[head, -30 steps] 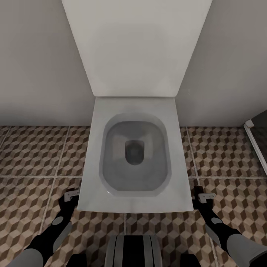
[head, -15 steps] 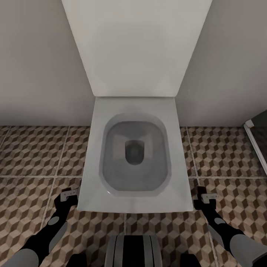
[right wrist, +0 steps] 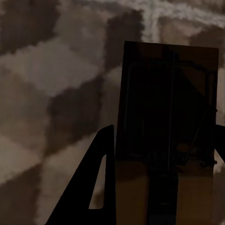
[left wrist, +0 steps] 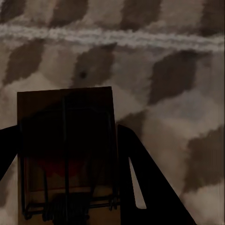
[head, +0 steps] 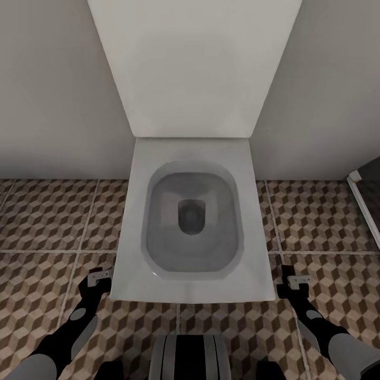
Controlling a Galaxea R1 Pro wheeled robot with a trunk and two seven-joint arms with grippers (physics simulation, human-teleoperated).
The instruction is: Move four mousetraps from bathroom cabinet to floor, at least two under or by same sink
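Nearest you, at the bottom of the head view: the robot's trunk [head: 190, 356], grey with dark stripes, centred just before the toilet's front edge.

Left arm: your left gripper [head: 99, 278] hangs low beside the toilet's front left corner, over the bathroom floor [head: 47, 216]. In the left wrist view its dark fingers [left wrist: 150, 187] flank a mousetrap [left wrist: 68, 150], a tan-brown board with dark wire and a red mark; the gripper is clamped on that board, with patterned tile and a pale grout line behind it.

Right arm: your right gripper [head: 293, 282] hangs low beside the toilet's front right corner, also over the tiles. In the right wrist view a second mousetrap [right wrist: 168, 126] sits between its dark fingers [right wrist: 93, 187], held there, wire frame showing on the upper face; cube-pattern tile lies behind it.

Floor: large tiles printed with brown, beige and cream cubes, pale grout, running on both sides of the toilet to the wall.

Toilet [head: 192, 221]: white, squared, with a grey bowl and dark drain; the lid [head: 195, 63] stands raised against the wall.

Wall [head: 53, 95]: plain pale grey, behind and on both sides of the lid.

Far right edge: a dark panel with a pale frame [head: 364, 198], meeting the floor near the wall; you cannot tell what it belongs to.
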